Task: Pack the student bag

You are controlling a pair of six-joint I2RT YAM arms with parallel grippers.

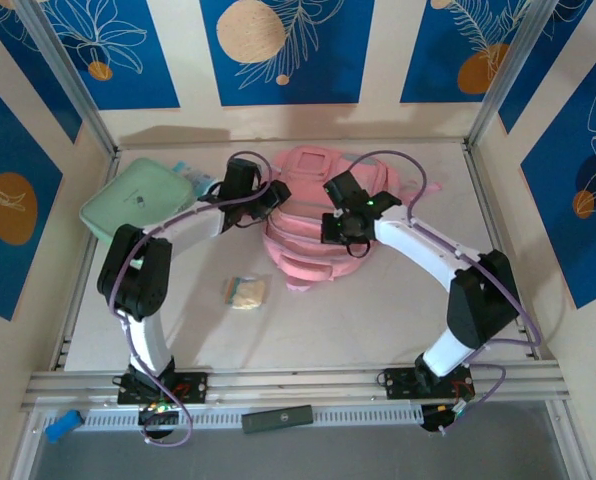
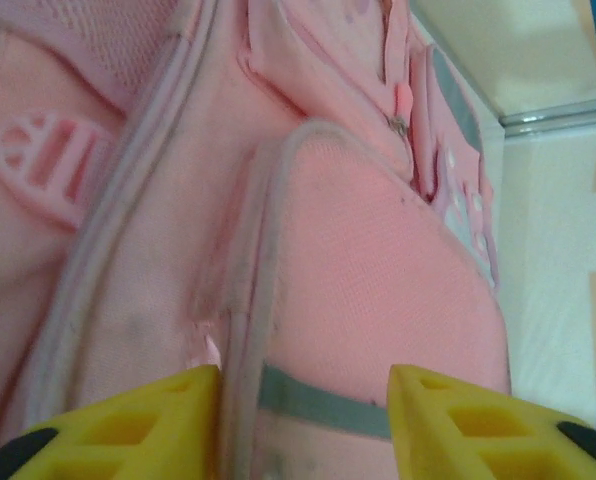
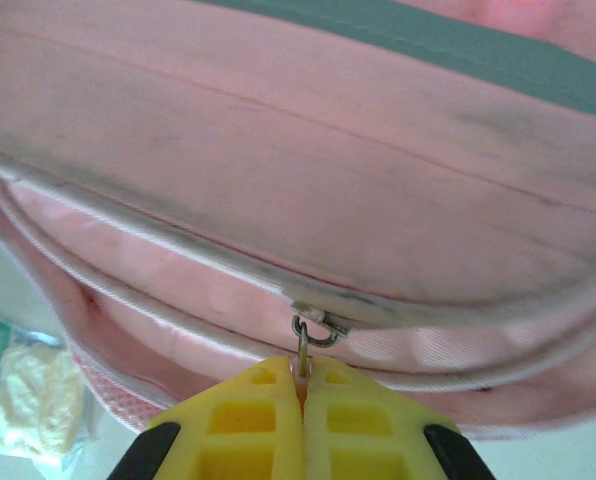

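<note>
Right gripper (image 3: pixel 301 395) has its 2 yellow fingers pressed together on the zip pull (image 3: pixel 304 352) of the student bag (image 1: pixel 303 250). The pull's small metal ring hangs from the slider just above the fingertips. The zip runs along a grey-edged seam, under a wide pink panel with a grey-blue band at the top.

Left gripper (image 2: pixel 303 380) stands open, holding nothing. Its 2 yellow fingers are spread over a pink mesh panel crossed by a grey strip. Whether they touch the fabric cannot be told.

A raised pink badge (image 2: pixel 43 160) sits on the bag, but its shapes cannot be read.

The bag lies at the middle back of the table (image 1: pixel 378 320), between both grippers. A mint green case (image 1: pixel 138 195) lies to its left, and a small clear packet (image 1: pixel 244 291) with pale contents lies just in front.
</note>
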